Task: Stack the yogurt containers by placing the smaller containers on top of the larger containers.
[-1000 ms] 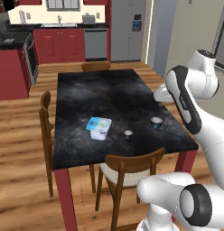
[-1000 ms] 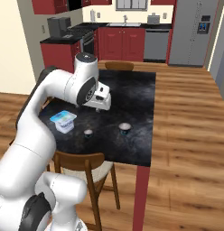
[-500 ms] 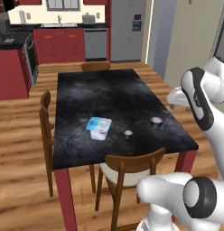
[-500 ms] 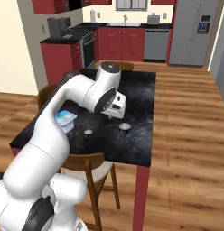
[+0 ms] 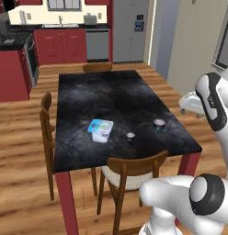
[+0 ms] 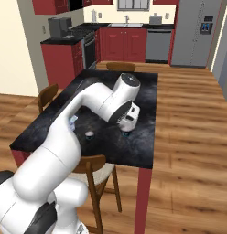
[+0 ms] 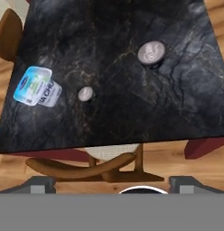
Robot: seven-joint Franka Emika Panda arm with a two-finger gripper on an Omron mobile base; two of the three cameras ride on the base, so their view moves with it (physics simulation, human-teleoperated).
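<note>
On the dark table (image 5: 102, 92) stands a white tub with a light blue foil top (image 5: 101, 129) (image 7: 37, 85). To its right is a tiny pale-topped cup (image 5: 130, 136) (image 7: 86, 94). A wider pale-topped cup (image 5: 158, 124) (image 7: 151, 52) stands further right, near the table's right edge. My gripper (image 6: 128, 124) hangs over this right part of the table, above the wider cup (image 6: 126, 133), apart from it. In the hand view its fingertips (image 7: 39, 182) stand wide apart at the bottom corners, open, with nothing between them. My arm hides most of the tub in the right base view.
A wooden chair (image 5: 134, 170) is tucked in at the table's near edge, below the cups. Another chair (image 5: 46, 124) stands at the left side and a third (image 5: 97, 67) at the far end. Red kitchen cabinets (image 5: 65, 46) lie beyond.
My arm has swung rightward across the table, from above the tub's side to above the wider cup. The tub and both cups have stayed put. The jaws remain open.
</note>
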